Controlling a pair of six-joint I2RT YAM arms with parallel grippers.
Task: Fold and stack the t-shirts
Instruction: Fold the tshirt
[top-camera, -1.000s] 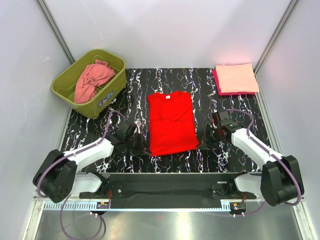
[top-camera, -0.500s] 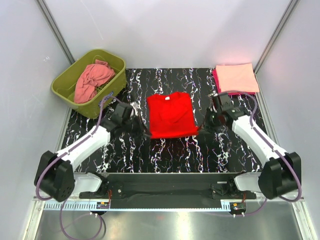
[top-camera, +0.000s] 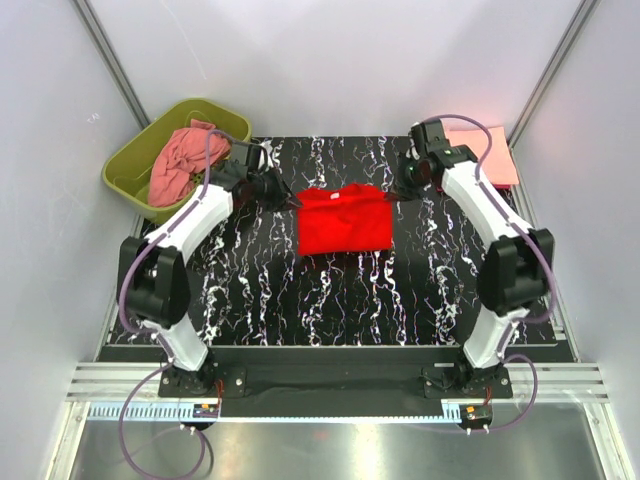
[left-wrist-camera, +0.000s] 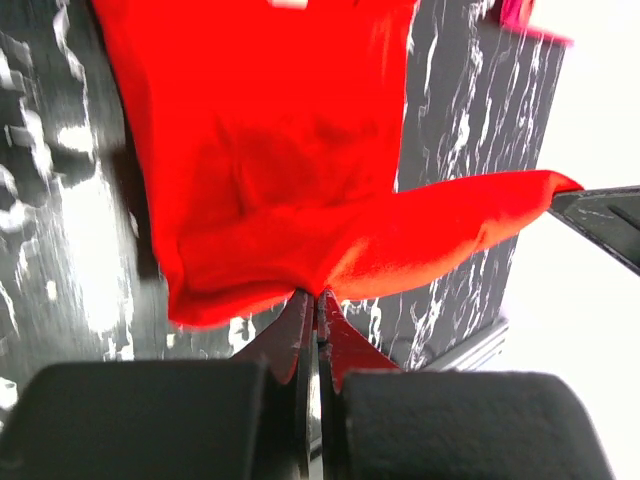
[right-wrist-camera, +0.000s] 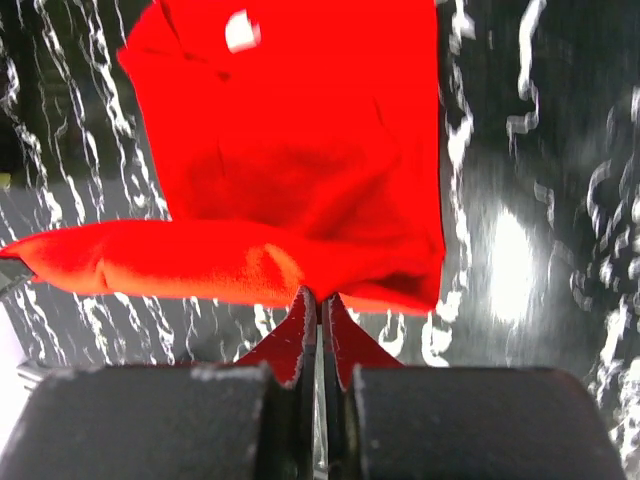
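Top view, red t-shirt (top-camera: 343, 225): I see it mid-worktop (top-camera: 300, 300), doubled over, its far edge strung between both arms.
Top view, left fingers (top-camera: 290, 201): at the shirt's far left corner.
Top view, right fingers (top-camera: 398, 193): at its far right corner.
Left wrist view, left fingers (left-wrist-camera: 296, 330): pressed together on a pinch of red cloth (left-wrist-camera: 270, 150); the shirt body spreads just ahead.
Right wrist view, right fingers (right-wrist-camera: 292, 345): likewise clamped on the red edge (right-wrist-camera: 300, 130); a taut fold runs off toward the other arm.

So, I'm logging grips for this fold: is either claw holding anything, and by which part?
Both hold the red t-shirt: the left claw pinches the left corner of its folded-over edge, the right claw the right corner.
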